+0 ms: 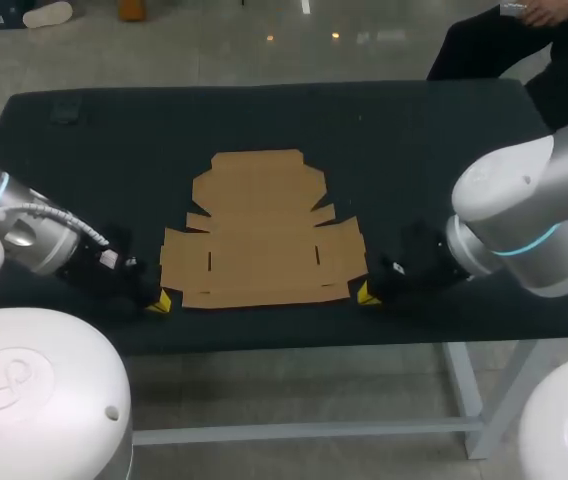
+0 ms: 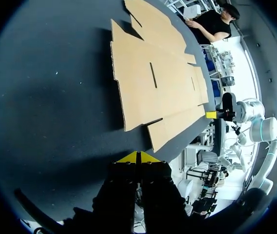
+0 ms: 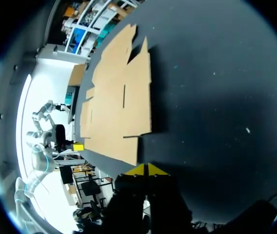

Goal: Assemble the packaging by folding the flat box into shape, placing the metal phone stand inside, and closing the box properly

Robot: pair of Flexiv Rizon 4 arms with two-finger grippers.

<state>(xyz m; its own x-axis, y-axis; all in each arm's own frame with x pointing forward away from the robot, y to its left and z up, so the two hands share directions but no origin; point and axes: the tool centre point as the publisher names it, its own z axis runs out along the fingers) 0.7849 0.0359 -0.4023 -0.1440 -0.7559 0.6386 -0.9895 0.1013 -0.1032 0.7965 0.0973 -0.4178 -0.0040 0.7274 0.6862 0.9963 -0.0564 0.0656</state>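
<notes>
1. The counter is dark and wide. It lies under the box and sticks out past it on every side.
2. The box is brown card. It lies flat and unfolded, with its flaps spread out. Its wide part is on the side nearest the robot, and its thin part points away.
3. The right arm comes in from the right of the box and bends down low toward the box's near right corner.
4. The left arm comes in from the left of the box and bends down low toward the box's near left corner.
5. The left hand sits low over the counter, just beside the box's near left corner. Its two yellow tips are pressed together, and it holds nothing. I cannot tell if it touches the box.
6. The right hand sits low over the counter, just beside the box's near right corner. Its two yellow tips are pressed together too, and it holds nothing. I cannot tell if it touches the box.
</notes>
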